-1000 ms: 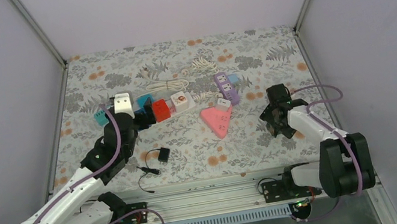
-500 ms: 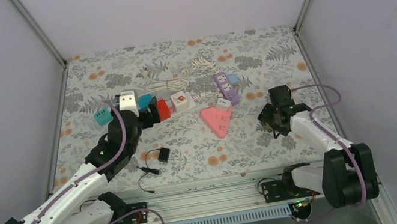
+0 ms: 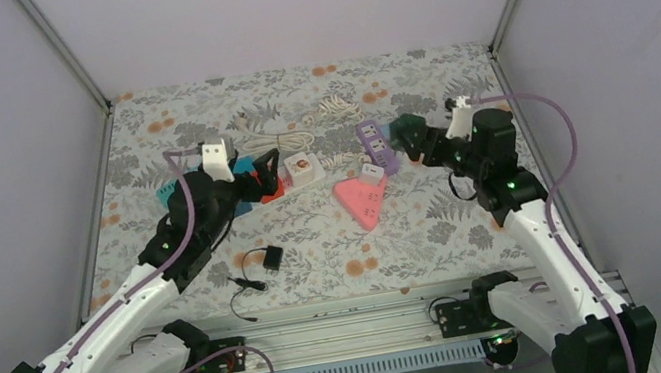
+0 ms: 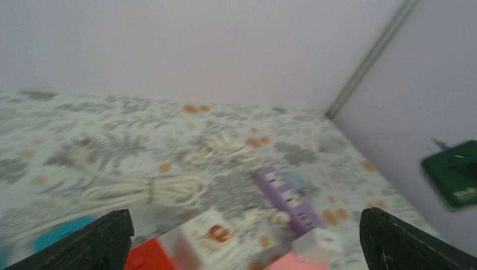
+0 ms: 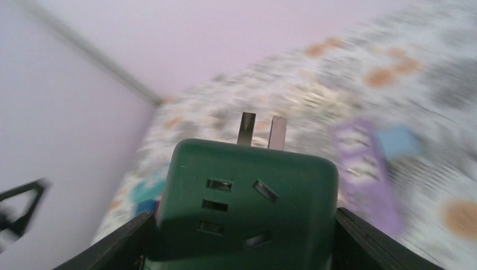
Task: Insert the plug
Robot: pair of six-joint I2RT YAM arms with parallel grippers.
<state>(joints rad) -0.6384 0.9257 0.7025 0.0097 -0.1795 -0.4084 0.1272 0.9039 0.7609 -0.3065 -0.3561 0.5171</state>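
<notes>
Item: green plug (image 5: pixel 247 197), prongs forward, clamped in the right tool (image 3: pixel 415 137). Picked up within the last second, it now hangs above the worktop (image 3: pixel 315 240), just beside the purple strip (image 3: pixel 378 146). Left tool (image 3: pixel 265 172): wide, empty. Handover to the left tool likely next.

the dark green plug (image 5: pixel 247 202) is being held up, pointing its two metal pins (image 5: pixel 246 128) forward. the purple socket strip (image 3: pixel 378 146) is lying flat nearby.
</notes>
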